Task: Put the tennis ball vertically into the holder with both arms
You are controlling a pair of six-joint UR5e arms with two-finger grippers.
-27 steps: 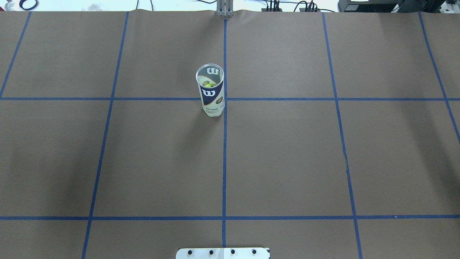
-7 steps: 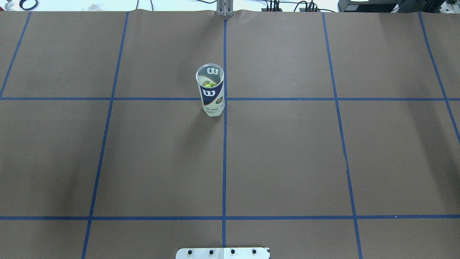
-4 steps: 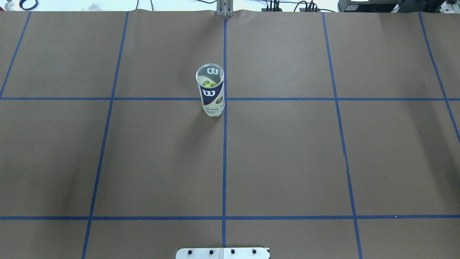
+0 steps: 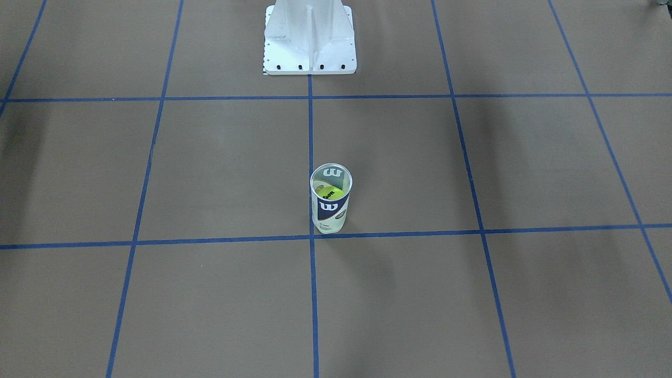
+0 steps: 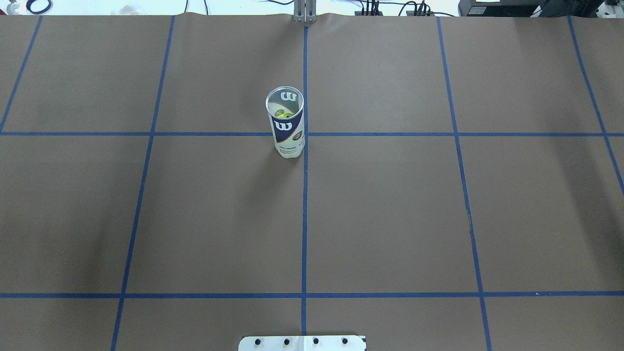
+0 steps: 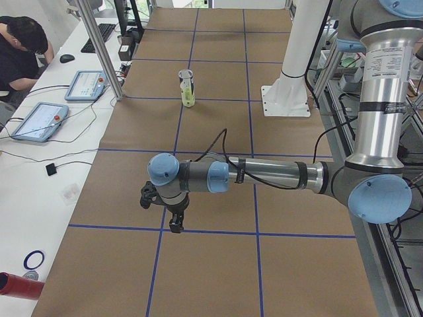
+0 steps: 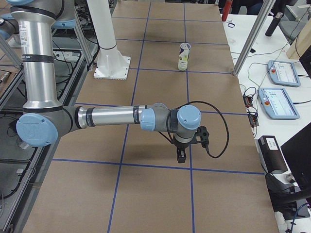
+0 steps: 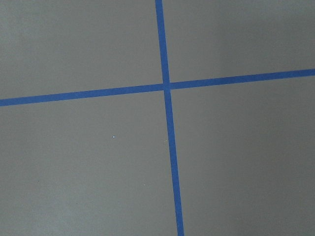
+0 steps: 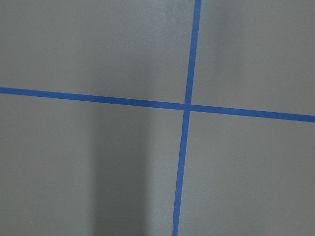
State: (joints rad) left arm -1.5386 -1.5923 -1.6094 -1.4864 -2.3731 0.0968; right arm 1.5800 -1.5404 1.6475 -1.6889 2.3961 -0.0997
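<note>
The ball [image 4: 331, 193] is held in the upright holder [image 4: 331, 207], so the left gripper [image 6: 175, 226] and right gripper [image 7: 181, 156] are parked far away; apart or together cannot be told.

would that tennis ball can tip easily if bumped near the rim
Probably: the tennis-ball can stands upright, tall and narrow, so a high push would likely topple it. Its clear plastic wall may flex if squeezed. Once down, it should roll.

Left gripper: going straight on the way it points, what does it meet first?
The left gripper points down; it would likely first meet the brown table cover near a blue tape crossing.
</note>
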